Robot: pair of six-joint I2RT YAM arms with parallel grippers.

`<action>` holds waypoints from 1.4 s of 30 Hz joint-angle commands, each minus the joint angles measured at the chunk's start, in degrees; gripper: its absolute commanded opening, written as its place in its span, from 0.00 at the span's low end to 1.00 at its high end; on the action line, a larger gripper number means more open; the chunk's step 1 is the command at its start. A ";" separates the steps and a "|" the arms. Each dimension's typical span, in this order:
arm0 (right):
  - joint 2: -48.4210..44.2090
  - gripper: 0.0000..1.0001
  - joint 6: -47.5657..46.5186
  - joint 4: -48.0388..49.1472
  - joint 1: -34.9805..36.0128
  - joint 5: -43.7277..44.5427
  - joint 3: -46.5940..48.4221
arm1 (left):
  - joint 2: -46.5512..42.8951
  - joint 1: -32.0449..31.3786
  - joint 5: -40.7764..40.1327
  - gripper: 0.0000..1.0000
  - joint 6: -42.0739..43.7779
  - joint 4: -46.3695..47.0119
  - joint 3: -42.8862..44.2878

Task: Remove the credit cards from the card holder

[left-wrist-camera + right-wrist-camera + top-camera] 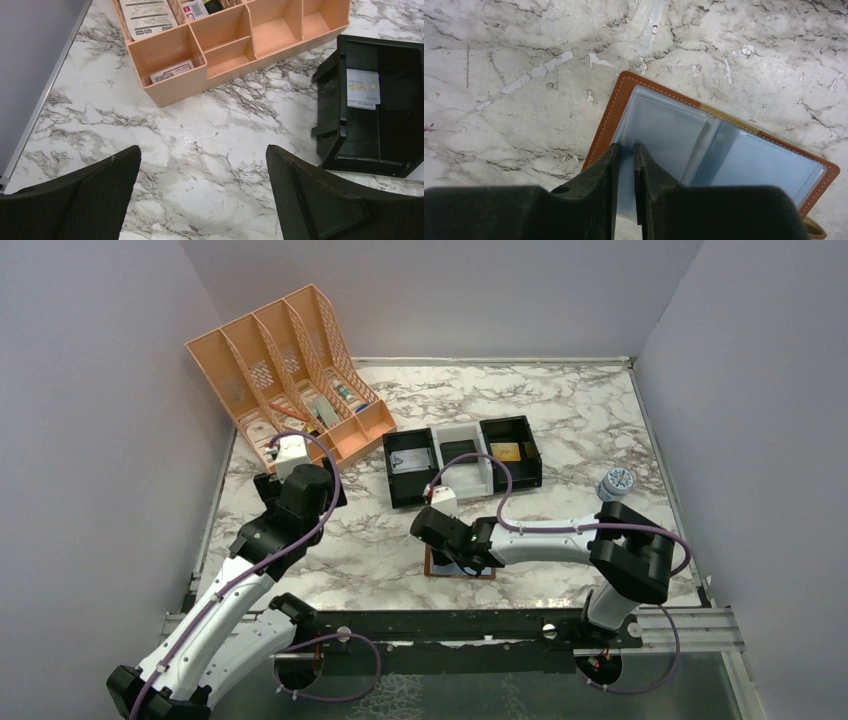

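1. Right gripper (626, 150). We find the fingers drawn nearly together, with only a thin slit between them. The tips are set over the clear pocket of the card holder's left half. Pale blue-grey shows in the slit; we cannot tell whether a card is pinched.

2. Card holder (724, 155). It lies spread flat on the marble table (524, 50), close to the arm bases and directly beneath the right gripper. In the wrist view its long axis runs from upper left to lower right, the fold crosses it midway, and the snap tab (814, 231) sits at the lower-right end. We judge the coming pull should run back toward the fingers, out over the near edge.

3. Credit cards (659, 132). We take these to be the pale blue-grey panels in the two pockets, their edges parallel to the holder's.

4. Left gripper (202, 155). It is spread wide and empty, hanging over bare marble well apart from the holder, so the right arm is plainly nearer.

5. Black tray (330, 135), with a white card inside, and beyond it the orange organiser (175, 95).
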 commanded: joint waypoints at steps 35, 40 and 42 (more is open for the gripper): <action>-16.30 0.01 -7.27 17.74 -14.34 -27.94 -17.40 | 1.72 0.37 2.73 0.99 1.00 -0.38 -0.35; -17.28 0.02 -10.50 17.21 -16.82 -27.76 -17.39 | 1.99 0.39 2.82 0.99 1.07 -0.36 -0.40; -17.14 0.03 -13.71 17.26 -17.87 -29.33 -16.74 | 2.15 0.38 2.82 0.99 1.09 -0.41 -0.40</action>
